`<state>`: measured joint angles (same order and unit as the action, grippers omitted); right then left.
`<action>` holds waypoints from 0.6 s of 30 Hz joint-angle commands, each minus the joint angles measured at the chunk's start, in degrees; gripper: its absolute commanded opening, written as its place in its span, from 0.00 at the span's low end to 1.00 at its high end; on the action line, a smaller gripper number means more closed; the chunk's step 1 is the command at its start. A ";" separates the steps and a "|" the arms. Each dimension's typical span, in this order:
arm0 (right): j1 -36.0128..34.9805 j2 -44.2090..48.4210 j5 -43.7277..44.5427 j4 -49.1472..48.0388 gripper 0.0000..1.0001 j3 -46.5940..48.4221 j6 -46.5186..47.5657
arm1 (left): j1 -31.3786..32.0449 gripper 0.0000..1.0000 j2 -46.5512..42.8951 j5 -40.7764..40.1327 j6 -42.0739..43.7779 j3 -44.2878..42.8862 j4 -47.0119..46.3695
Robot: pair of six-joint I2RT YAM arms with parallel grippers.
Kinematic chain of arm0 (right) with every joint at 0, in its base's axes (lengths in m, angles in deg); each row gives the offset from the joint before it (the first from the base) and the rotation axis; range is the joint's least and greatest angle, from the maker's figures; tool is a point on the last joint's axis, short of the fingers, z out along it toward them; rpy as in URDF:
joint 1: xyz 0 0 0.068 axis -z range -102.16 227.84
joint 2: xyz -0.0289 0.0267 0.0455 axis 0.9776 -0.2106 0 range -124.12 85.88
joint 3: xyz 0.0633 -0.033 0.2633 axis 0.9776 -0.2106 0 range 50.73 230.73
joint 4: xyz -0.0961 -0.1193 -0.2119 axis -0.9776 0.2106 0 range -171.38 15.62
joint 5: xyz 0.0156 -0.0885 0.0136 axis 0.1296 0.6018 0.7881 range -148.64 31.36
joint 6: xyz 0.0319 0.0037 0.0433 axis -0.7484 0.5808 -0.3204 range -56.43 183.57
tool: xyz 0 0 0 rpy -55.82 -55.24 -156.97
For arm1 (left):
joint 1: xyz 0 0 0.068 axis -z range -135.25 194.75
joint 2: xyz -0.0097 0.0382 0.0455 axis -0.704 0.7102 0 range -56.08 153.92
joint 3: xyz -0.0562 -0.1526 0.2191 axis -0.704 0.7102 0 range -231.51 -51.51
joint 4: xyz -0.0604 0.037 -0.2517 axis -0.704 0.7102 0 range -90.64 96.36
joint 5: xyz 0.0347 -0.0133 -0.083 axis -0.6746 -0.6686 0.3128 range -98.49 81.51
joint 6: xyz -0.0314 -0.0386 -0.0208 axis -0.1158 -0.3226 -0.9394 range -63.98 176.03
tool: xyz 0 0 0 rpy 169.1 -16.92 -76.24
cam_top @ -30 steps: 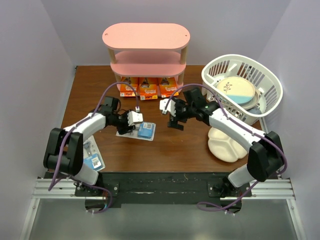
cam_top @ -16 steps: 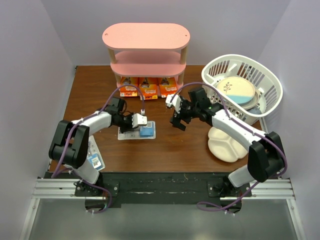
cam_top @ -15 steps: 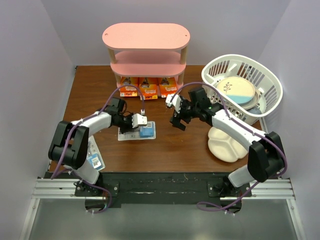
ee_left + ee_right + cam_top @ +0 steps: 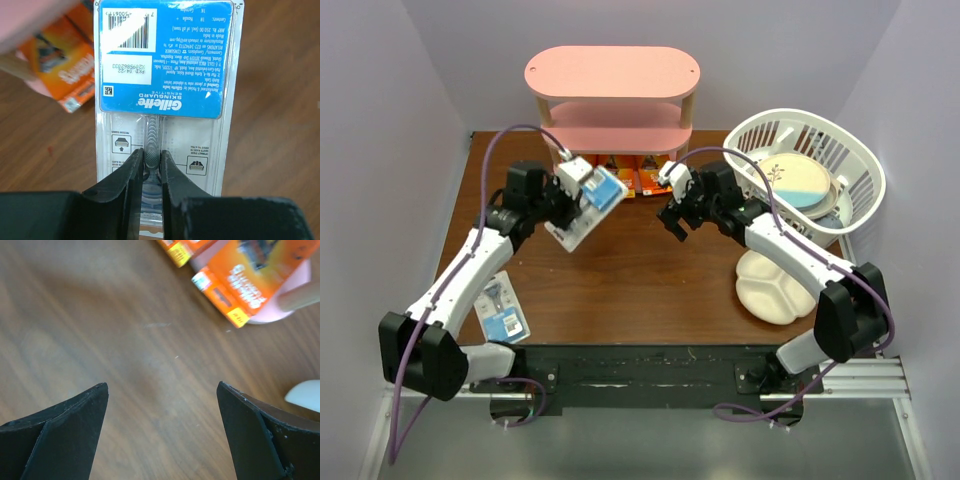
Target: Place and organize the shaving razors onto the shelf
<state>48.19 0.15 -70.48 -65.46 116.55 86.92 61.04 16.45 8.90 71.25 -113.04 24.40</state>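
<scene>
Table, overhead view: brown wood table (image 4: 650, 300) enclosed by plain pale walls.
Shelf: pink three-tier shelf (image 4: 612, 72) stands at the far edge, centre.
Orange razor packs: orange razor packs (image 4: 645, 178) sit on the lowest board of the shelf, partly hidden.
Left gripper: left gripper (image 4: 575, 205) is raised above the table just in front of the shelf, clamped on a white-and-blue razor pack (image 4: 600, 192), which is tilted and clear of the surface.
Second razor pack: second razor pack (image 4: 503, 310) lies flat near the left front corner, well apart from the shelf.
Right gripper: right gripper (image 4: 673, 222) hangs over bare wood right of the held pack, fingers spread, nothing between them.
Basket: white slatted basket (image 4: 840, 150) at far right contains a round plate (image 4: 790, 185).
Divided plate: white divided plate (image 4: 775, 285) lies on the table in front of the basket.
Left wrist view: fingers (image 4: 131, 175) pinch the razor handle through the clear lower half of the pack (image 4: 165, 60); barcode end points away. An orange pack (image 4: 65, 70) is blurred beyond it.
Right wrist view: fingers (image 4: 70, 430) stand wide apart over bare wood; orange packs (image 4: 250, 275) and the pink board lie ahead.
</scene>
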 commanded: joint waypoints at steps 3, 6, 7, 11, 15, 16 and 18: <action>0.29 -2.68 2.87 -2.92 0.95 4.84 -6.92 | 0.05 0.00 3.92 -17.20 -20.05 -9.29 -7.63; 0.38 -3.12 2.96 -3.26 0.95 5.11 -7.18 | -0.21 0.00 7.78 -22.13 -23.13 -14.39 -7.99; 0.38 -3.12 3.05 -3.27 0.95 5.19 -7.27 | -0.30 0.00 8.93 -22.39 -24.09 -16.92 -7.90; 0.56 -3.04 2.96 -3.88 0.95 4.67 -8.32 | -1.61 0.00 15.08 -23.10 -26.82 -22.74 -8.07; 0.64 -2.69 2.96 -4.41 0.95 3.53 -8.50 | -1.88 0.00 18.78 -25.20 -28.93 -26.52 -8.86; 0.73 -2.60 2.96 -4.50 0.95 3.35 -8.50 | -1.88 0.00 19.40 -25.47 -29.20 -26.88 -9.21; 0.73 -2.33 2.96 -4.67 0.95 2.65 -8.59 | -1.97 0.00 21.07 -25.30 -29.90 -27.75 -9.92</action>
<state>48.65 -3.52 -68.27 -67.40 119.46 79.77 59.47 35.83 -13.97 45.06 -136.65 18.76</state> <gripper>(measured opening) 0.950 0.209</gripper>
